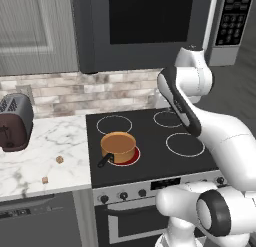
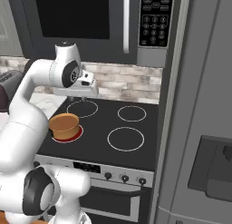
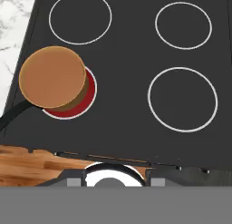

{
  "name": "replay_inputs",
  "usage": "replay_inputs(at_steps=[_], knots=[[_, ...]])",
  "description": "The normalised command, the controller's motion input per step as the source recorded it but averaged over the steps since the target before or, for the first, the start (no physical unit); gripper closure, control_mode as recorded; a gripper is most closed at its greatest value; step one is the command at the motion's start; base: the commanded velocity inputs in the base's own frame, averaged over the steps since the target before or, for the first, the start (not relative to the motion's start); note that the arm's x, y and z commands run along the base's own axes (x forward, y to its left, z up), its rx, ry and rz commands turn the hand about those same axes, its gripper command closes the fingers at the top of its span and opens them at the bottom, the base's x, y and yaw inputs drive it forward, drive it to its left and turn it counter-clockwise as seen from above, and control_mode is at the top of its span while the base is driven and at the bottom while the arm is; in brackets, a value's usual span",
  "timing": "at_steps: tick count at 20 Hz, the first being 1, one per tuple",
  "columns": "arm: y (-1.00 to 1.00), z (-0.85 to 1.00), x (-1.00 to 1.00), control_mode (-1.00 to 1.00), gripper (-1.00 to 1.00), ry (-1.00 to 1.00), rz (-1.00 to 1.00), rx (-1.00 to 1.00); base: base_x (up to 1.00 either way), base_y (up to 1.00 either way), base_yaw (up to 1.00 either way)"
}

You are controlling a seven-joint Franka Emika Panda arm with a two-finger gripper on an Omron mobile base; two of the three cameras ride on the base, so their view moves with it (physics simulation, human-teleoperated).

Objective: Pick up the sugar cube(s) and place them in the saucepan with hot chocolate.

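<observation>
The white two-finger gripper [image 2: 78, 99] hangs from the arm's wrist high above the middle of the stove, its short dark fingers pointing down; nothing sits between them, though whether they stand parted or closed cannot be told at this size. Below it spreads the flat, glossy black glass cooktop [image 3: 131, 82], marked with four thin white rings. The front left ring glows red [image 3: 88, 94], and on it rests the small round orange-copper saucepan [image 3: 53, 76], smooth-walled and filled nearly to the brim with a matte brownish-orange liquid. Its short black handle [image 1: 105, 161] juts toward the front left corner of the stove.

Left of the stove lies a polished white marble counter [image 1: 50, 141] with grey veining. The two tiny tan-brown sugar cubes rest on it, well apart from the saucepan: one [image 1: 59, 160] near the counter's middle, the other [image 1: 45, 180] closer to the front edge. A dark red toaster [image 1: 15, 123] with rounded corners and a slotted top stands at the far left against a rough backsplash of pale stone bricks [image 1: 90, 93]. A row of round dark knobs [image 1: 123, 195] lines the stove's front panel. Overhead hangs a dark grey microwave [image 2: 81, 19] with a keypad.
</observation>
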Motion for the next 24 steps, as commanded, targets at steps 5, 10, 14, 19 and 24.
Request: replay_inputs(at_steps=[5, 10, 14, 19, 24], knots=[[0.27, -0.1, -0.57, -1.0, -1.0, -0.11, 0.07, -0.05, 0.0, 0.0, 0.0], [0.83, -0.35, -0.78, -1.0, -1.0, -0.04, 0.28, -0.09, 0.0, 0.0, 0.0], [1.0, -0.34, -0.88, -1.0, -1.0, -0.21, 0.26, -0.18, 0.0, 0.0, 0.0], [1.0, -0.26, -0.72, -1.0, -1.0, -0.19, 0.26, -0.17, 0.0, 0.0, 0.0], [1.0, -0.19, -0.33, -1.0, -1.0, -0.08, 0.22, -0.11, 0.0, 0.0, 0.0]])
